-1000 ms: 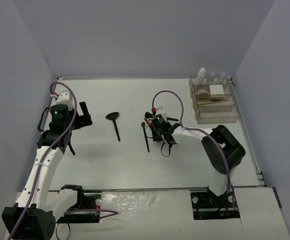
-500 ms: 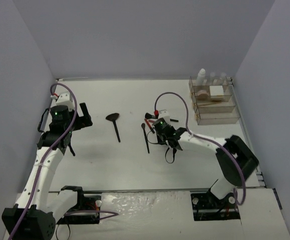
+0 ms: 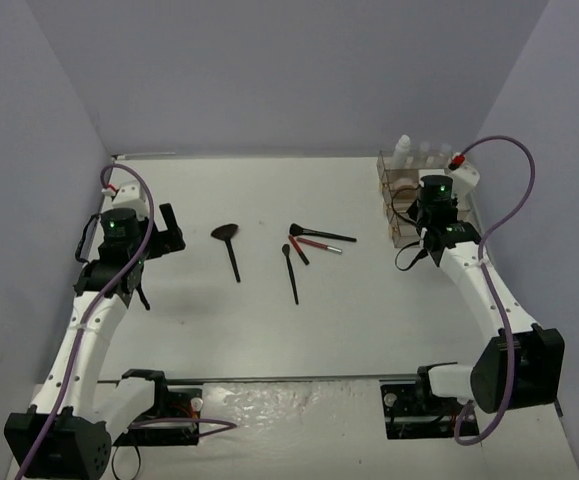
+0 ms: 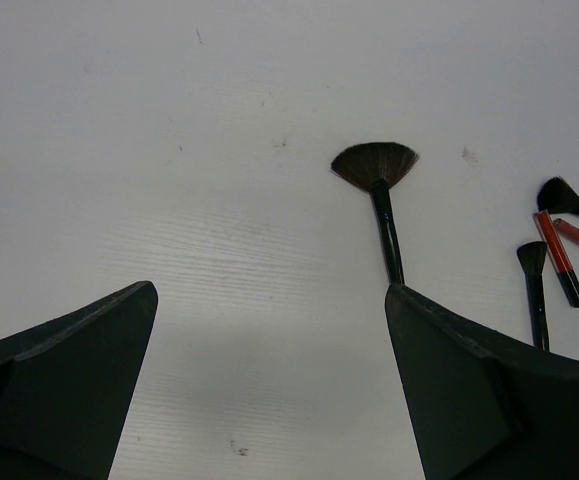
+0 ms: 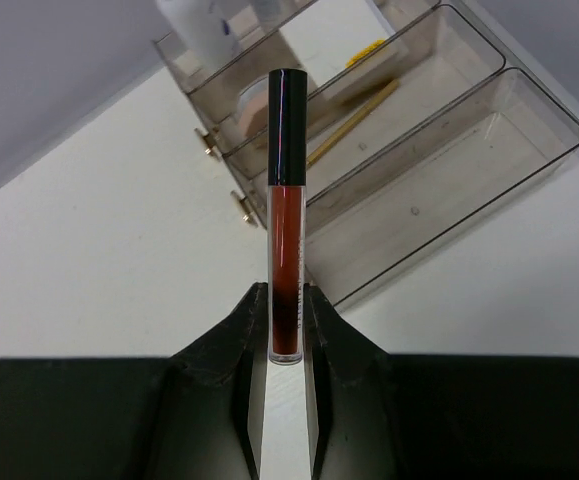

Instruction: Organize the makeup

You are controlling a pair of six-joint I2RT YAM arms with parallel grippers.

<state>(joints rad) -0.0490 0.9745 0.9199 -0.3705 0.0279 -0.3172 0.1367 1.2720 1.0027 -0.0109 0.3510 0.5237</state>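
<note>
My right gripper (image 5: 287, 305) is shut on a red lip gloss tube (image 5: 287, 220) with a black cap, held upright just in front of the clear organizer (image 5: 449, 190). In the top view that gripper (image 3: 424, 232) hangs at the organizer's near edge. The organizer holds a tan pencil (image 5: 354, 120), a pink compact (image 5: 254, 100), white pads (image 5: 334, 35) and a white-capped bottle (image 5: 197, 35). On the table lie a fan brush (image 3: 229, 247), a small brush (image 3: 291, 270), a longer brush (image 3: 321, 233) and red pencils (image 3: 309, 245). My left gripper (image 3: 174, 232) is open, left of the fan brush (image 4: 377, 170).
The organizer (image 3: 424, 200) stands at the back right beside the right wall. Its front compartment (image 5: 469, 200) holds nothing. Grey walls close off the table on the left, back and right.
My right arm has lifted the red tube from the middle of the table and swung right to the organizer. The left arm has not moved.
</note>
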